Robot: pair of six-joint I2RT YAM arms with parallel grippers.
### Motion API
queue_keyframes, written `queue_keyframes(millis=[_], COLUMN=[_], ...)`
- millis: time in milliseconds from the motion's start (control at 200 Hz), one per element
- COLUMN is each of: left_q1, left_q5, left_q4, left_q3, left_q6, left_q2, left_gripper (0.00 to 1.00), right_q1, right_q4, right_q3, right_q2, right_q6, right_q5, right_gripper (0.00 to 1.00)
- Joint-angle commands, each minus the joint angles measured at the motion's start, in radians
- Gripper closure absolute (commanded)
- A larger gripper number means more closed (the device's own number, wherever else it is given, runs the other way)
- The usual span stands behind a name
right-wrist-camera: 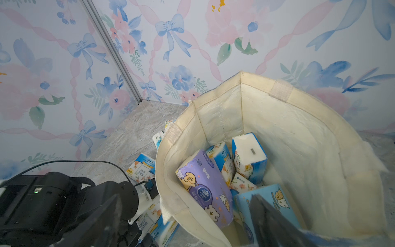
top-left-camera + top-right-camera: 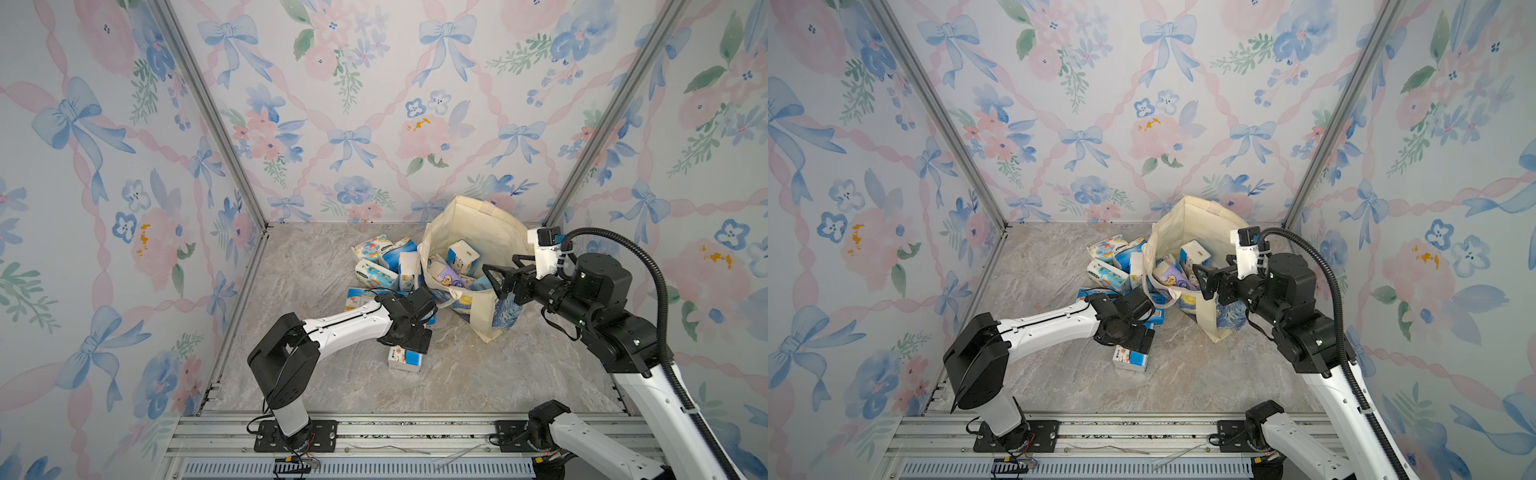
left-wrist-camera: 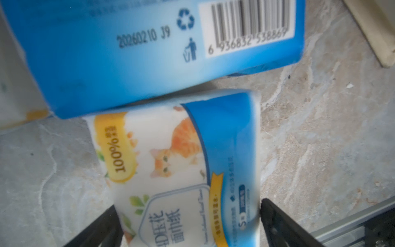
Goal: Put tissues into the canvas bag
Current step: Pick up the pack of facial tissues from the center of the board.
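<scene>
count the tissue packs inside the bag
5 showing in the bag: a purple pack, a blue-and-white pack beside it, an upright white-ended pack, a floral pack among them, a blue cartoon pack. Others may be hidden.

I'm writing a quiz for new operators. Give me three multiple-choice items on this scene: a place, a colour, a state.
1. The lavender tissue pack lies: A on the table; B inside the canvas bag; C in a gripper.
2. The left gripper straddles a blue-and-white pack whose printed cat is: A orange; B black; C grey.
3. The bag's mouth is: A open; B folded shut; C knotted.
B: the bag's walls surround it. A: an orange tabby shows. A: its rim gapes wide.
</scene>
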Motion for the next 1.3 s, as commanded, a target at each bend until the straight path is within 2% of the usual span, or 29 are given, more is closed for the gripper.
queue_keyframes(millis=[0,170,530,685,795,955,1045,1150,1225,1295], left_q1=[0.000,-0.004,-0.031,-0.028,-0.019,0.017,0.069,0.163,0.220,0.242], left_q5=[-0.033,-0.020,-0.029,-0.071,-0.102,-0.047,0.008,0.124,0.179,0.184], left_q4=[-0.026,-0.026,-0.027,-0.055,-0.095,-0.197,-0.274,-0.281,-0.280,-0.277], left_q3=[0.010,0.001,0.055,0.080,0.096,0.127,0.161,0.194,0.261,0.363], left_q6=[-0.026,-0.031,-0.007,0.025,0.058,0.147,0.193,0.239,0.266,0.289], left_q2=[-0.001,0.015,0.146,0.141,0.093,-0.004,-0.107,-0.261,-0.333,-0.345], left_gripper=[0.02,0.02,0.02,0.13,0.17,0.18,0.18,0.18,0.16,0.15], right_q1=[-0.013,-0.016,-0.032,-0.039,-0.051,-0.069,-0.083,-0.101,-0.111,-0.120], right_q4=[0.031,0.049,0.054,0.048,0.051,0.053,0.042,0.036,0.034,0.029], right_q3=[-0.018,-0.030,-0.043,-0.037,-0.035,-0.034,-0.028,-0.027,-0.028,-0.025], right_q2=[-0.003,-0.003,-0.003,0.003,0.004,0.005,0.001,-0.002,0.002,0.012], right_q6=[-0.002,0.001,0.000,-0.004,-0.005,-0.007,-0.016,-0.020,-0.021,-0.025], right_q5=[-0.021,-0.031,-0.032,-0.032,-0.031,-0.029,-0.012,0.033,0.091,0.147], right_gripper=[0.06,0.05,0.05,0.05,0.05,0.05,0.05,0.05,0.05,0.05])
